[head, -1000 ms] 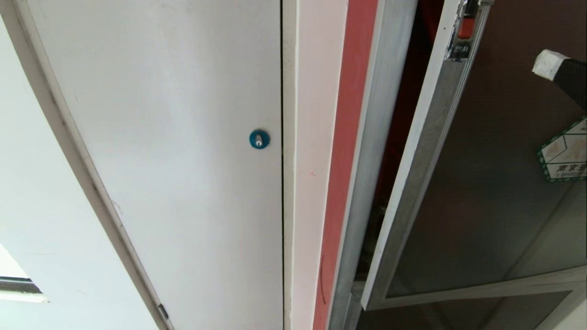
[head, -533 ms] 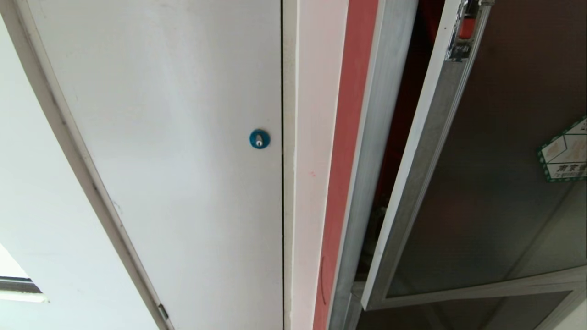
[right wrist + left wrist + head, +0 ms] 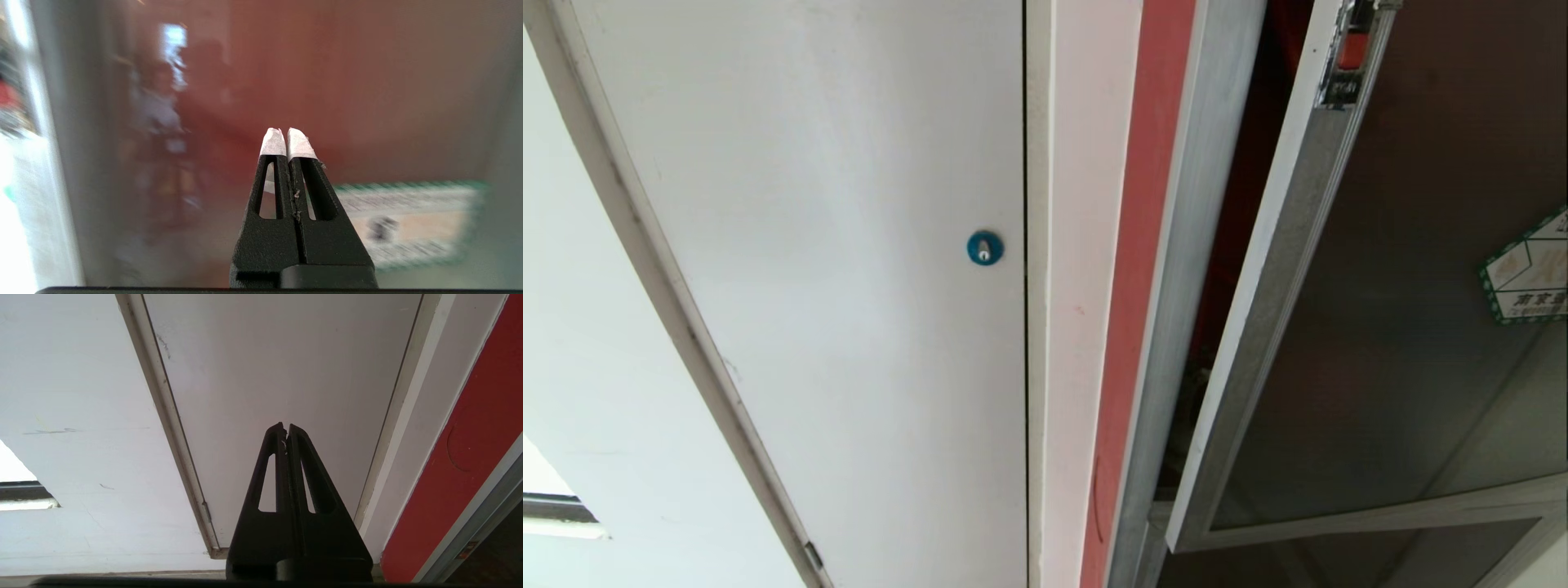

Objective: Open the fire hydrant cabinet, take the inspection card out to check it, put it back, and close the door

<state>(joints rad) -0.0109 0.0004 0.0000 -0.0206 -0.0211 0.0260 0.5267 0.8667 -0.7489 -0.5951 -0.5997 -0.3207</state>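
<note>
The fire hydrant cabinet [image 3: 1184,245] has a brushed aluminium frame and a dark red inside that shows through a gap. Its door [image 3: 1405,327], dark glass in a silver frame, hangs partly ajar, with a red latch [image 3: 1353,45] near its free edge and a green-bordered sticker [image 3: 1529,273]. My right gripper [image 3: 287,134] is shut with nothing between its white-taped tips, and it faces the door glass [image 3: 347,81] beside the sticker [image 3: 412,222]. It is outside the head view. My left gripper [image 3: 285,426] is shut and empty, parked before the white panel. The inspection card is out of view.
A plain white panel [image 3: 849,286] with a blue round lock [image 3: 984,247] fills the left of the head view, and it shows again [image 3: 286,367] in the left wrist view. A red strip [image 3: 1143,245] runs between it and the cabinet frame. A lower dark pane [image 3: 1339,559] sits under the door.
The right gripper's taped tip, seen one second ago at the right edge of the head view in front of the door, has left that view. The door stands as before.
</note>
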